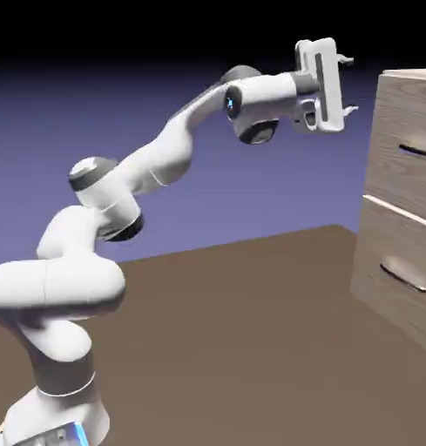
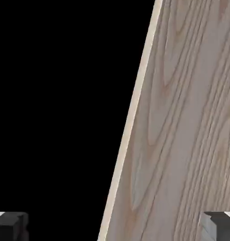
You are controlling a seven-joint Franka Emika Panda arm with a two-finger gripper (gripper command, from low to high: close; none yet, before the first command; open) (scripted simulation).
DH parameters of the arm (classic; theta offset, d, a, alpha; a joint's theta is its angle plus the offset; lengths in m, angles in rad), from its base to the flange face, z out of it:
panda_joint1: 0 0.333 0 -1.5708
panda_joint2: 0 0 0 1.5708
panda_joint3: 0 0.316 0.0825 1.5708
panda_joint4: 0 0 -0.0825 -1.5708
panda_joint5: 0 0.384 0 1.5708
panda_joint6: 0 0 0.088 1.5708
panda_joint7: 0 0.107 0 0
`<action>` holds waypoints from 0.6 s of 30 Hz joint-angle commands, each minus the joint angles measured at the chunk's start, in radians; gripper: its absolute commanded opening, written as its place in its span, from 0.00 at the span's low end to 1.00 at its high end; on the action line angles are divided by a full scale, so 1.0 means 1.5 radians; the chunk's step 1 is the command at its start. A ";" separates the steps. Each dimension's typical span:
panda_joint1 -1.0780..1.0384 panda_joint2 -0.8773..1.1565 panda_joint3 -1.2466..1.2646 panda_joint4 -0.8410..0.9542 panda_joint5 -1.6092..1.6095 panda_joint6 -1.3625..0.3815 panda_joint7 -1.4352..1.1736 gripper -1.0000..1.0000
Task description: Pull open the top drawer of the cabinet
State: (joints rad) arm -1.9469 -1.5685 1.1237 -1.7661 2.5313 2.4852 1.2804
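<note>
Fingers (image 1: 348, 84) left of drawer (image 1: 406, 150)

You see a white arm (image 1: 164, 157) with grey joints and a white gripper (image 1: 348, 85). The cabinet (image 1: 399, 200) has light grey-brown wood grain. Its top drawer (image 1: 408, 148) has a thin dark handle (image 1: 416, 150). The table (image 1: 242, 348) is plain brown. In the hand view, the wood has a pale edge against black.

Cabinet (image 1: 399, 200) cut off by ext. view's right edge; drawer (image 1: 408, 152) partly shown.
</note>
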 commanded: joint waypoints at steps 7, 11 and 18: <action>-0.125 -0.064 0.072 0.067 0.162 -0.035 0.035 0.50; -0.182 -0.054 0.071 0.163 0.157 0.003 0.052 0.50; -0.215 -0.048 0.071 0.218 0.155 0.025 0.062 0.00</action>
State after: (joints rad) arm -2.2692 -1.6404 1.2295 -1.4388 2.7646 2.5225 1.3726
